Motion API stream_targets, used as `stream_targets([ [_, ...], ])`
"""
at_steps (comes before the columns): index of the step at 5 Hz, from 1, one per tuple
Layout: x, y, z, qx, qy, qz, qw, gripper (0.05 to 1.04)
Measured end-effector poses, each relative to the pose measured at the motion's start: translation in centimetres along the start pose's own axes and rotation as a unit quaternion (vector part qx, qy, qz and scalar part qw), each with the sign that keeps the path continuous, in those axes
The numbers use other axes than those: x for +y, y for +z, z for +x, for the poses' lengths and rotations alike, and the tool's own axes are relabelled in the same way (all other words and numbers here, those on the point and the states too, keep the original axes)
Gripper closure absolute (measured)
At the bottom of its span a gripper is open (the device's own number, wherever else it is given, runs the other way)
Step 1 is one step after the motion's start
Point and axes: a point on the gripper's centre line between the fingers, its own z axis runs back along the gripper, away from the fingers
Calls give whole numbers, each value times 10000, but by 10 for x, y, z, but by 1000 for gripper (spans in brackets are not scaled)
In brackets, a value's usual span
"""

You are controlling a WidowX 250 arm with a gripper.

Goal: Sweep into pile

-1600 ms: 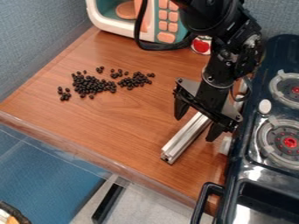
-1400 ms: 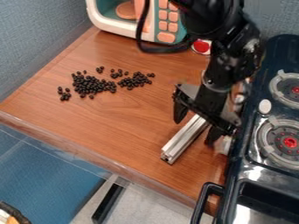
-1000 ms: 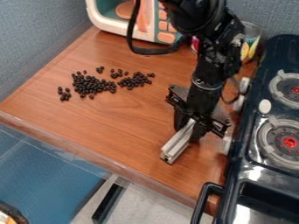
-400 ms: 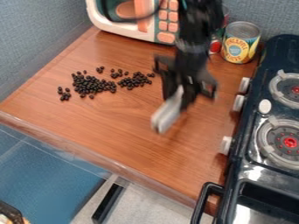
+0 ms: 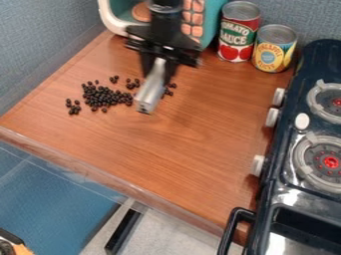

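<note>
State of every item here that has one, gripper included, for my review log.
Gripper: closed on the bar, above the counter's far side.
Bar: held, slanting down; contact with the counter unclear.
Beans: loose, one dense clump with stragglers, partly hidden by the bar.
Tomato can: upright.
Pineapple can: upright.
Toy microwave: door state unclear.
Stove: on or off unclear.

And it's black beans, black tool, silver bar, brown wood-grained desk! Peach buttons, teal-and-white microwave, red-and-green can, yellow-and-blue can, grey burner glowing red-centred!
</note>
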Motion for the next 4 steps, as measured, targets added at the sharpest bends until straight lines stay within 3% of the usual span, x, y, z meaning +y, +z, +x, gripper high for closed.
stream_targets([
  [2,102,-15,-15,257,1155,479,9918,715],
  [3,151,-20,-30,448,1630,556,9840,715],
  [4,162,-32,-40,618,1865,505,9792,715],
])
